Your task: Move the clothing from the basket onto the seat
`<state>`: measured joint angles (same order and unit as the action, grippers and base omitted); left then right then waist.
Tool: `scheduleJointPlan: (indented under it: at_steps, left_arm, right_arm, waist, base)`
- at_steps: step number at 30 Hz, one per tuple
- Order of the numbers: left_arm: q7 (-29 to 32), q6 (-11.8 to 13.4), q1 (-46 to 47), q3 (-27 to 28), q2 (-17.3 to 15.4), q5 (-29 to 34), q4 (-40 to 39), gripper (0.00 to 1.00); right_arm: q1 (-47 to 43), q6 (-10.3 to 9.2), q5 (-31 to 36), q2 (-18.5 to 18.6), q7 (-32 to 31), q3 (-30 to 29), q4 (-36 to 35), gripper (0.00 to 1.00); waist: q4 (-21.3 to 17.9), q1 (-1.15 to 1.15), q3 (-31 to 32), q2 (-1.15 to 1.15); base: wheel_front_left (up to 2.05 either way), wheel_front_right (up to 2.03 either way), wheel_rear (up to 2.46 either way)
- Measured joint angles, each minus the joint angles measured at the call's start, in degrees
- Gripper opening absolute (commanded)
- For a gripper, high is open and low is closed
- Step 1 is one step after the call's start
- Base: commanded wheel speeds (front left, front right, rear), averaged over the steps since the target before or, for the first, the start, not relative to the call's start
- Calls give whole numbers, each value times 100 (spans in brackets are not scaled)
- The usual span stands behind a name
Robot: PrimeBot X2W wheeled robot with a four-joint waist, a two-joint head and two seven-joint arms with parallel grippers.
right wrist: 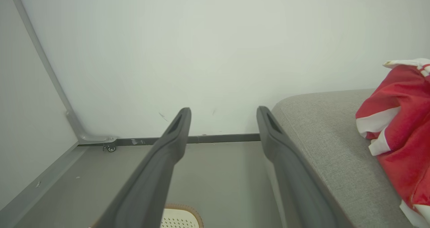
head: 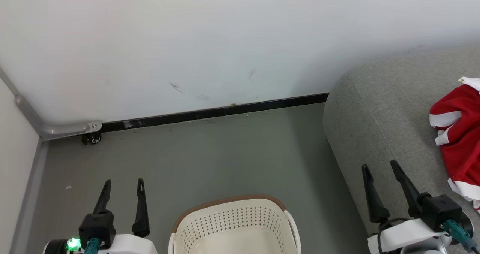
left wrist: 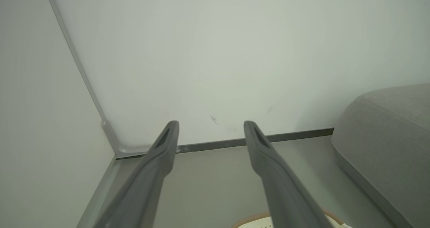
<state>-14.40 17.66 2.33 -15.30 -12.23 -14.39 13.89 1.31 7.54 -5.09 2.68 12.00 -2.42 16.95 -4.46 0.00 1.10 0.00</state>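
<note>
Both grippers: empty. My left gripper [head: 124,183] and my right gripper [head: 378,166] each have their fingers spread well apart, with nothing between them, and point ahead toward the wall.
Basket: the basket [head: 228,224] stands on the floor between my two grippers, to the right of my left one and to the left of my right one. What I can see of its inside is bare. Its near end runs off the bottom of my head view, so I cannot vouch for all of it.
Clothing: a red and white garment [head: 459,141] lies bunched on the seat, off to the right of my right gripper and apart from its fingers.
Seat: the seat [head: 367,119] has its rounded end just beside my right gripper and stretches away to that hand's right.
Step in hand: I judge the moving is done or nearly so, since the garment is on the seat and both hands are idle.
Next move: first look into the hidden near part of the basket. If cloth remains, I reach down inside the rim, pinch fabric rather than plastic, lift it clear and carry it rightward over the seat. If nothing remains, I have no more to carry.
</note>
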Motion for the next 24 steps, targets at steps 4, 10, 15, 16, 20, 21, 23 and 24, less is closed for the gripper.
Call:
scheduleJointPlan:
  at_steps: [4, 10, 15, 16, 20, 21, 23, 24]
  left_arm:
    - [0, 0, 0, 4, 4, -1, 22, 100]
    - [1, -2, -107, -59, 109, -1, 303, 0]
    - [55, -42, -194, -33, 180, -152, 336, 0]
    - [85, -60, -194, -11, 182, -218, 332, 0]
    - [164, -147, -194, 90, 203, -485, 326, 0]
    - [189, -183, -194, 119, 213, -583, 325, 0]
    - [235, -230, -194, 166, 229, -765, 325, 0]
    - [240, -259, -194, 189, 236, -862, 324, 0]
  right_arm:
    - [-20, 0, -13, -1, -18, 21, -37, 100]
    - [-160, 0, -49, -47, -42, 69, 189, 0]
    - [-233, 0, -186, -68, -92, 33, 308, 0]
    - [-220, 0, -233, -69, -121, 1, 328, 0]
    - [-108, 0, -541, -69, -265, -168, 424, 0]
    - [-68, 0, -613, -70, -311, -212, 439, 0]
    - [17, 0, -802, -69, -383, -275, 492, 0]
    - [31, 0, -907, -69, -417, -293, 501, 0]
  waist:
    - [5, 0, 2, 0]
    - [10, 0, 7, 0]
    - [19, 0, 3, 0]
    - [22, 0, 2, 0]
    - [36, 0, -2, 0]
    - [40, 0, -3, 0]
    - [49, 0, -6, 0]
    - [53, 0, -7, 0]
  base:
    - [0, 0, 0]
    - [0, 0, 0]
    - [0, 0, 0]
    - [0, 0, 0]
    - [0, 0, 0]
    - [0, 0, 0]
    - [0, 0, 0]
    - [0, 0, 0]
